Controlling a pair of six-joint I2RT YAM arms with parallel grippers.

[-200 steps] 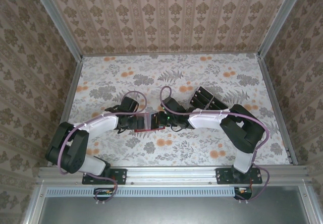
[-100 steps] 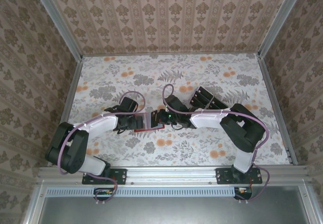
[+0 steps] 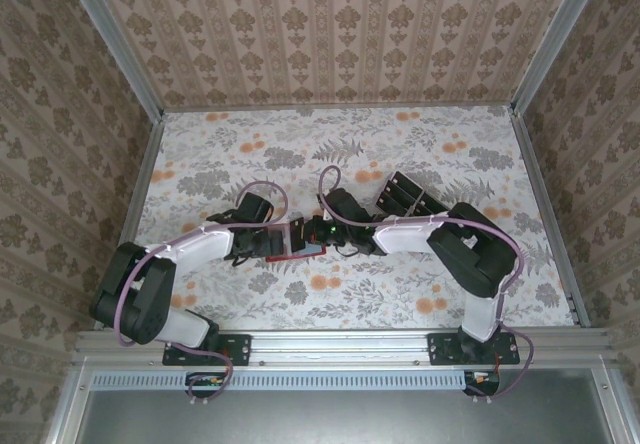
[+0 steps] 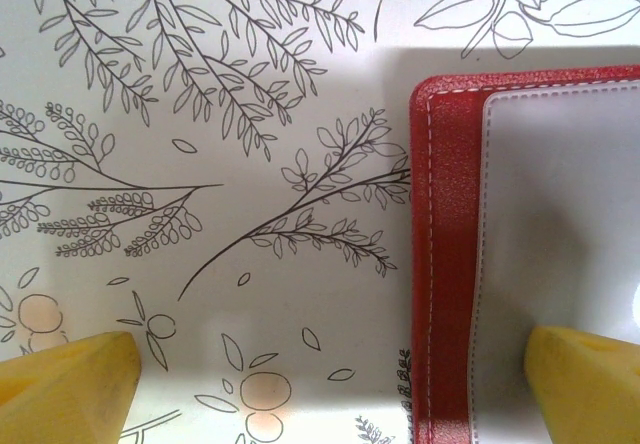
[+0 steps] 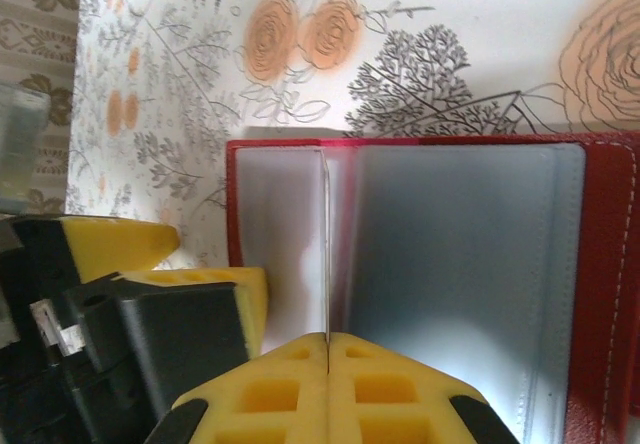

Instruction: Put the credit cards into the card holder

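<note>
The left gripper (image 4: 322,369) hovers with fingers wide apart, straddling one edge of the open red card holder (image 4: 445,264), which lies on the floral worktop (image 4: 200,114) between the arms. The right gripper (image 5: 328,379) is pinched together on what looks like a thin black card, held upright. The step in hand is probably sliding the card into a pocket. Next, another card from the tray (image 3: 405,196) at far right needs fetching and sliding in. No writing is legible.

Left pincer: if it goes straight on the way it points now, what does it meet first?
The left pincer would probably meet the flowered table cover first; one finger would land on the red card holder. Depth is unclear.
</note>
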